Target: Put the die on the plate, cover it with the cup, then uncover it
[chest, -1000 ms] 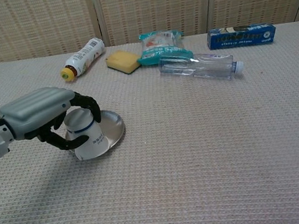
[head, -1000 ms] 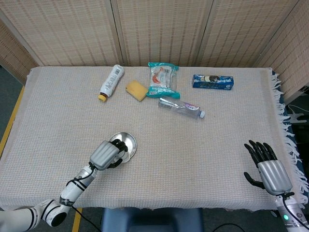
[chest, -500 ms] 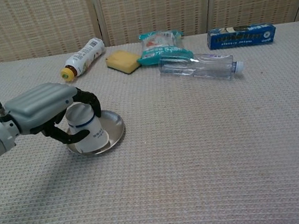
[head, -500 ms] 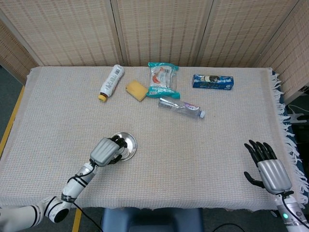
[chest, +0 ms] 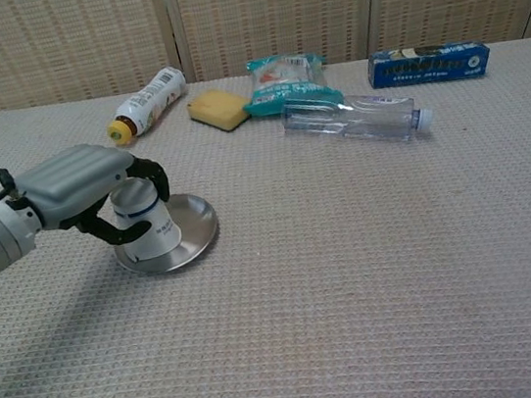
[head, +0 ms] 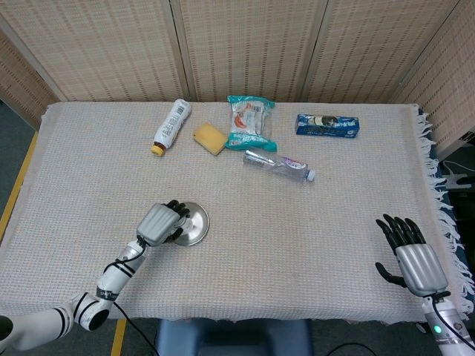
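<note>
A white paper cup [chest: 148,233] with a blue band stands mouth down on the left part of the small metal plate [chest: 196,231]. My left hand [chest: 85,180] grips the cup from above and from the left, fingers curled round its upper end. In the head view the left hand [head: 159,222] covers most of the cup on the plate [head: 196,225]. The die is not visible in either view. My right hand [head: 412,256] hovers at the near right corner with fingers spread, holding nothing.
Along the far side lie a white bottle with a yellow cap [head: 171,126], a yellow sponge [head: 210,138], a teal snack packet [head: 251,122], a clear plastic bottle [head: 278,165] and a blue box [head: 327,124]. The cloth's fringed edge [head: 438,200] runs down the right.
The left hand has carried the cup from a tilt at the plate's near left rim further onto the plate, where it stands straighter. The plate shifted slightly left. The right hand stayed put.
</note>
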Robot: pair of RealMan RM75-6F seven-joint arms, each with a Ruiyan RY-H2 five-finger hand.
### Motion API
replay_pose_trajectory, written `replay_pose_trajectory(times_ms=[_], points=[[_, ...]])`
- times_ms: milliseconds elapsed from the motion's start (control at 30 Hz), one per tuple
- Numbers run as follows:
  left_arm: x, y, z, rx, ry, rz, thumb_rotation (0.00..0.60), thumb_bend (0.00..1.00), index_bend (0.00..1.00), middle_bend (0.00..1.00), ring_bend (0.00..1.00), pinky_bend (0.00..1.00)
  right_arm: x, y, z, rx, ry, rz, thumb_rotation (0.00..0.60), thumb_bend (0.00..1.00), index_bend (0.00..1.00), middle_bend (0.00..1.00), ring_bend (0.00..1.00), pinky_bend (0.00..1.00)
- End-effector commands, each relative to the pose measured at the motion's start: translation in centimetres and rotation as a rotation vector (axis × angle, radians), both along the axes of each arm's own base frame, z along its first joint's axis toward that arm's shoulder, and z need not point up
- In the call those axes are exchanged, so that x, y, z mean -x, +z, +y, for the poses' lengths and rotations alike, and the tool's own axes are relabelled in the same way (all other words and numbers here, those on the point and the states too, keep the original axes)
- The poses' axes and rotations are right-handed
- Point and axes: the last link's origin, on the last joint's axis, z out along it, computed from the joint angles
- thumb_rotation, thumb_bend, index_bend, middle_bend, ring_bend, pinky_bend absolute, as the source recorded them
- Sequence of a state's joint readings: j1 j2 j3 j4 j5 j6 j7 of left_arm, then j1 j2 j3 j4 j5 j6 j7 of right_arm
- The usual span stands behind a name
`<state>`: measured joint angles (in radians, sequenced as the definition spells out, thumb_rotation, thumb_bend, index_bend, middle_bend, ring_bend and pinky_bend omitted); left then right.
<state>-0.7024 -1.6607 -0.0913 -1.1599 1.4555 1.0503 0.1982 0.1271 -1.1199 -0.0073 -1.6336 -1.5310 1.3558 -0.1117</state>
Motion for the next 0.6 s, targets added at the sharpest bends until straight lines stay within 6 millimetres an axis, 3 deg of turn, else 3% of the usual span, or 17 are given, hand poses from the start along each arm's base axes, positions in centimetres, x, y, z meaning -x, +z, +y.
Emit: replay_pose_trajectory(times_ms=[33,600], points=[[-0.1,-0.2,0.4,-0.019,-0.015,-0.004,0.600,0.39,0.40,0.42,0.29,0.66,0.0,0.0,-0.1,0.001,-0.001,0.001,0.525,0.22,0.00,0.00,0.00,0.00],[0.1,-0.1,2.1,-0.043,0.015,-0.030,0.600,0.39,0.41,0.43,0.30,0.66,0.1,-0.1,-0.1,-0.002,-0.007,0.005,0.526,0.22,0.00,0.00,0.00,0.00]])
